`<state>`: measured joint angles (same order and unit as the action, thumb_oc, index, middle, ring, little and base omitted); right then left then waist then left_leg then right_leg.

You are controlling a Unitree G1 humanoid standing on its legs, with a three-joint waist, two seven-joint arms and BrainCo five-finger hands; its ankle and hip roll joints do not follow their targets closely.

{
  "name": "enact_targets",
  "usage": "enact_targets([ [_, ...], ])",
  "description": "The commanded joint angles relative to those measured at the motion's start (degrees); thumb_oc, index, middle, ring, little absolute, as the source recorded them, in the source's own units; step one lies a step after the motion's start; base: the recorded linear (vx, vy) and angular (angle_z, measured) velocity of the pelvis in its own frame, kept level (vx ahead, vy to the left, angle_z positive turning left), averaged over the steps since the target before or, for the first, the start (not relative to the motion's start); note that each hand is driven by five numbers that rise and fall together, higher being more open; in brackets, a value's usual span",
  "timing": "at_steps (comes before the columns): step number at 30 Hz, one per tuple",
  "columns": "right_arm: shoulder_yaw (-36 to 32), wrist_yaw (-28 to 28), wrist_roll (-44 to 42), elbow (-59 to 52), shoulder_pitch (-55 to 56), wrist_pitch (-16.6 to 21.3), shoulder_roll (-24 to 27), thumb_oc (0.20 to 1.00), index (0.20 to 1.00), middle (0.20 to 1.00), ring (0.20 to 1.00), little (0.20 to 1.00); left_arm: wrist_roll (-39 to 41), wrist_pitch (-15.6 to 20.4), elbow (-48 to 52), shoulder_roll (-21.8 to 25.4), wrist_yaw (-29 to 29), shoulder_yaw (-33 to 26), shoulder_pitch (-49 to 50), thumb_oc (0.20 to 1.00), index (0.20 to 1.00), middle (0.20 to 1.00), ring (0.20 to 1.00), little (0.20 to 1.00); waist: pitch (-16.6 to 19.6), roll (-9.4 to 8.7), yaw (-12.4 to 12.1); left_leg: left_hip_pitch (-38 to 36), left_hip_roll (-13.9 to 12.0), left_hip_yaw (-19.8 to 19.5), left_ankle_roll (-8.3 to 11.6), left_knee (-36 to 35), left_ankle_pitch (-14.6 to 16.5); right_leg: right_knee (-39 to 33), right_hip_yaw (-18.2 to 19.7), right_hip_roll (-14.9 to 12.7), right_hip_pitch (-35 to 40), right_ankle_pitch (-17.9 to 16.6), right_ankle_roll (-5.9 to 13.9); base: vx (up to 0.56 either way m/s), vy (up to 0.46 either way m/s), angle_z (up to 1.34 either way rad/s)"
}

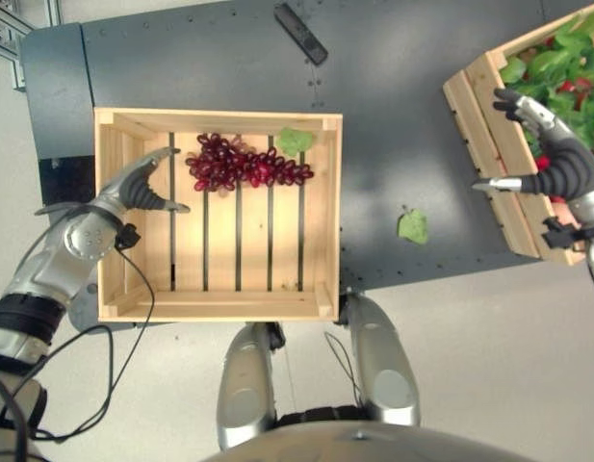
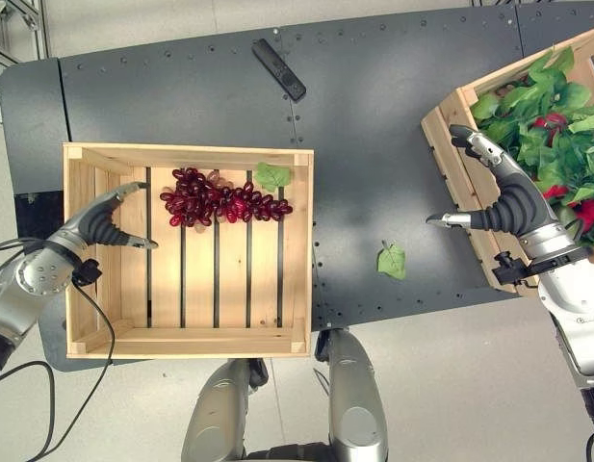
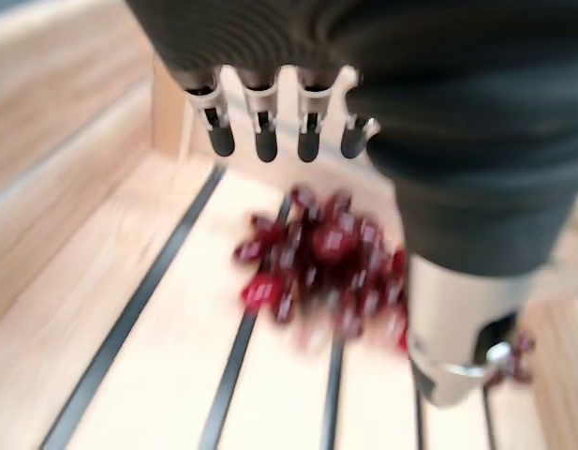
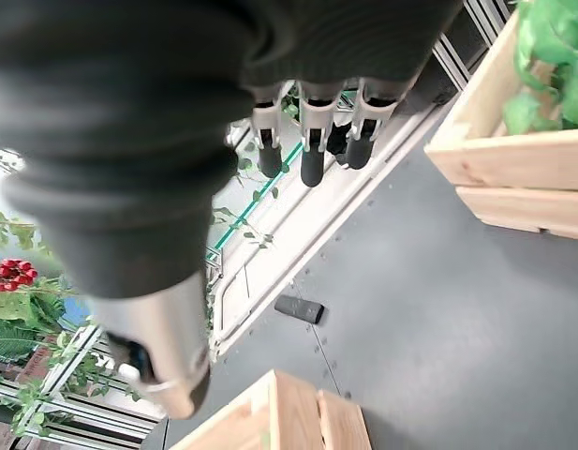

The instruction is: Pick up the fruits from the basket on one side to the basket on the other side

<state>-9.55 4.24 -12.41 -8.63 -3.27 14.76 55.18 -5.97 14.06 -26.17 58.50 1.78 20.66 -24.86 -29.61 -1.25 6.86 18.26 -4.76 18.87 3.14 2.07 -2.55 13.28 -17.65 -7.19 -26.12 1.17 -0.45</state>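
Observation:
A bunch of dark red grapes (image 1: 246,166) lies at the far side of the light wooden crate (image 1: 219,120) on my left, with a green leaf (image 1: 295,141) beside it. My left hand (image 1: 142,188) hovers inside that crate's left part, open, its fingers (image 3: 260,131) pointing toward the grapes (image 3: 326,262) without touching them. On the right stands a second wooden crate (image 2: 451,144) full of green leaves with red fruit (image 2: 552,122) among them. My right hand (image 2: 508,202) is open over that crate's near-left wall and holds nothing.
The crates rest on a dark grey table (image 1: 393,125). A loose green leaf (image 2: 392,260) lies on it between them, near the front edge. A flat black bar (image 1: 300,34) lies at the table's far side.

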Motion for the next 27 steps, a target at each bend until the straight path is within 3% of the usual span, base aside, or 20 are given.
enact_targets([
  [1,-2.50,-1.95,-0.15,-2.40,-1.93,3.42,-1.03,1.000,1.000,1.000,1.000,1.000,-2.11,0.63,0.03,-0.01,-0.08,-1.86,-0.51,1.000,1.000,1.000,1.000,1.000,-0.19,-1.77,-0.06,2.06,2.09,1.52,0.06,5.18,2.58,1.73,2.07,-0.99,-0.63,-2.49,9.64,0.00,0.000,0.00],
  [14,-2.19,-2.01,-1.25,-3.73,-3.31,4.13,-0.75,1.000,1.000,1.000,1.000,1.000,-5.84,-0.07,-2.27,-1.59,-3.58,0.54,-6.15,1.000,1.000,1.000,1.000,1.000,-0.19,-2.75,0.43,6.07,1.64,1.24,0.08,5.74,2.36,1.26,1.83,-0.72,-4.05,-3.15,9.72,0.00,0.000,0.00],
  [27,-1.00,-2.44,-1.42,-3.70,-4.91,4.79,-0.72,1.000,1.000,1.000,1.000,1.000,-8.05,-0.14,-0.26,0.27,-9.80,5.89,-22.24,1.000,1.000,1.000,1.000,1.000,-0.19,-2.68,1.34,11.67,1.24,0.95,-0.02,7.50,2.69,1.49,1.58,-0.76,-8.77,-4.25,10.36,0.00,0.012,0.01],
])
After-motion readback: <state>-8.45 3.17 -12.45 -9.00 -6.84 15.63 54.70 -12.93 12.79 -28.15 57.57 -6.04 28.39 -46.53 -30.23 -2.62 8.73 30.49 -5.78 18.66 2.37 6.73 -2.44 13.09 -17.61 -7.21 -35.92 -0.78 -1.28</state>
